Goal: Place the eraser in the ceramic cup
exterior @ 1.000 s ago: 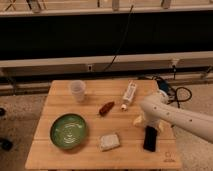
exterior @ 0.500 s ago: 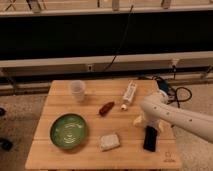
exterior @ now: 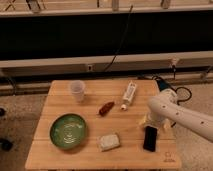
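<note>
Gripper (exterior: pixel 148 121) is held just behind the flat eraser (exterior: pixel 150 138), seemingly for pickup; it is open. The cup (exterior: pixel 77 91) is set well apart.

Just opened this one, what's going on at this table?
A white robot arm reaches in from the right. Its gripper is low over the wooden table, right beside the black eraser, which lies flat near the front right. The ceramic cup stands upright at the far left, well away from it. A green bowl, pale block, reddish item and white tube sit between.
</note>
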